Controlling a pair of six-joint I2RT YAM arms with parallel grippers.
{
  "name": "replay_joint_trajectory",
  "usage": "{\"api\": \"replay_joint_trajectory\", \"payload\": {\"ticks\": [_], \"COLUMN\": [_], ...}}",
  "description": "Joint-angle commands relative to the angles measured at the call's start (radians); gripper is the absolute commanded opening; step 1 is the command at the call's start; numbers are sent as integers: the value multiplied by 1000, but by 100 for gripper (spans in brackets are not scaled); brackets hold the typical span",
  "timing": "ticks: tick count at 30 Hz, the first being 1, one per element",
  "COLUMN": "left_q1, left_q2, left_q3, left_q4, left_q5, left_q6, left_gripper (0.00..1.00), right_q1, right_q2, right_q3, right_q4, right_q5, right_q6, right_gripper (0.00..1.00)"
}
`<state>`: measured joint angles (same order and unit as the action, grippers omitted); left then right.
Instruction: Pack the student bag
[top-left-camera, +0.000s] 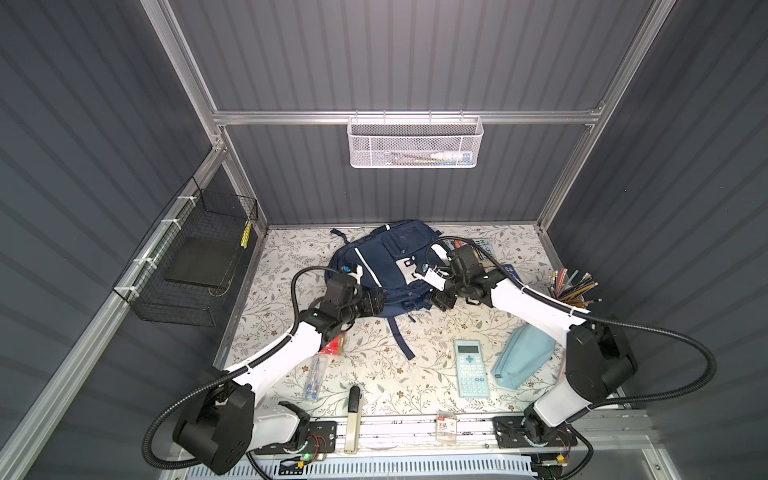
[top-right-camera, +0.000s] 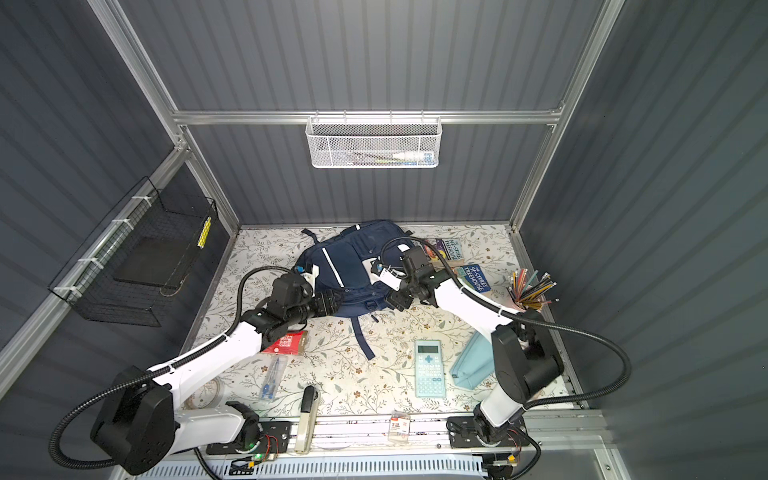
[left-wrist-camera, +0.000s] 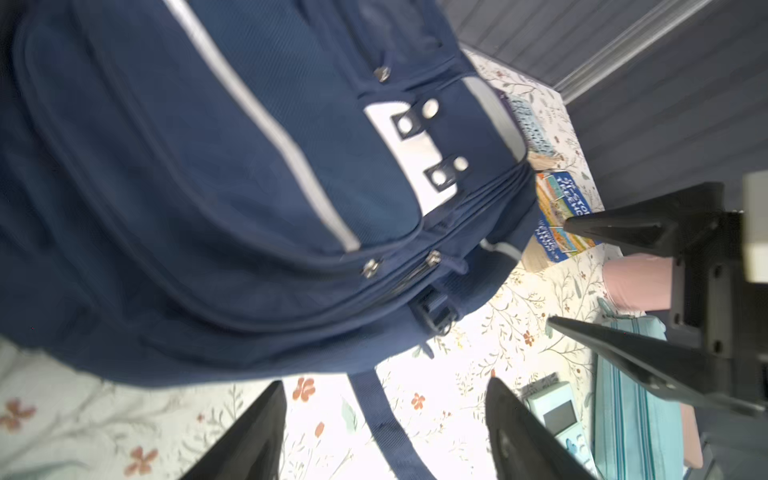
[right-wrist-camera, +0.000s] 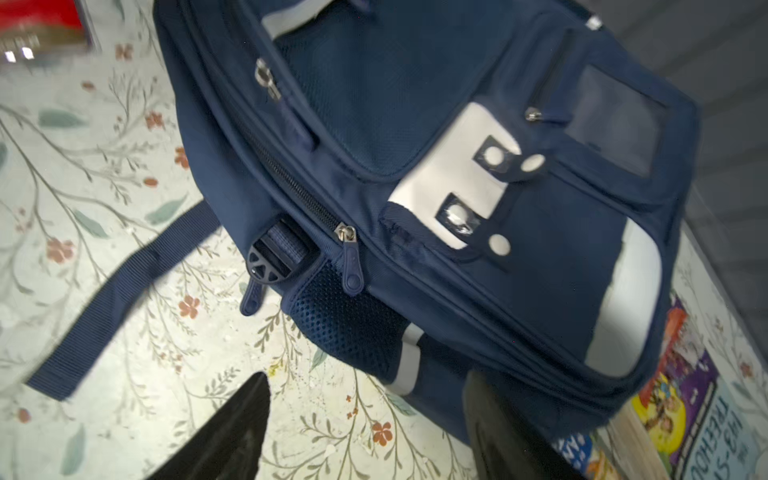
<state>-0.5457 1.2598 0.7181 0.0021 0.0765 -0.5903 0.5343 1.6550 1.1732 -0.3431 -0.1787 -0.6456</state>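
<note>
The student bag (top-left-camera: 386, 266) lies flat, zips apparently shut, just ahead of both pincers; left gripper (left-wrist-camera: 385, 384) and right gripper (right-wrist-camera: 366, 376) gape wide, empty, flanking its near edge, probably to unzip it; calculator (top-left-camera: 469, 368) and pencil pouch (top-left-camera: 521, 359) lie behind the right pincer.

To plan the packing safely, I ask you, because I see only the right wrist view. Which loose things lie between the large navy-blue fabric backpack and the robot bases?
Observer: A pale turquoise flat calculator lies there.
Operator: Anything beside it?
Observer: A light-blue fabric zip pouch lies to its right, partly hidden by the right arm.
Operator: And on the left side?
Observer: The left end effector is open and empty, near the backpack, at its left corner.
</note>
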Motion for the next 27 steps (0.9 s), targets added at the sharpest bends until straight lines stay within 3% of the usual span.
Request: {"api": "replay_joint_trajectory", "payload": {"ticks": [1, 16, 19, 22, 25, 27], "left_q1": [-23, -23, -22, -21, -22, -23], "left_q2": [-52, -73, -93, -137, -181, -183], "left_q3": [-14, -72, -67, -59, -82, -116], "left_q4": [116, 153, 133, 92, 83, 123], "left_q5": [-34, -27, -39, -61, -73, -60], "left_q6": [-98, -125, -111, -88, -82, -81], "left_gripper": [75, 70, 66, 64, 61, 57], "right_q1": [8, 50, 53, 52, 51, 50], "right_q2": [86, 204, 227, 245, 208, 177], "right_q3": [88, 0, -22, 8, 33, 60], "right_q4": [-91, 47, 96, 76, 37, -5], "right_q5": [2, 5, 29, 38, -38, -110], "right_q6": [-211, -371, -427, -412, -361, -330], "right_gripper": [75, 66, 51, 29, 5, 0]}}
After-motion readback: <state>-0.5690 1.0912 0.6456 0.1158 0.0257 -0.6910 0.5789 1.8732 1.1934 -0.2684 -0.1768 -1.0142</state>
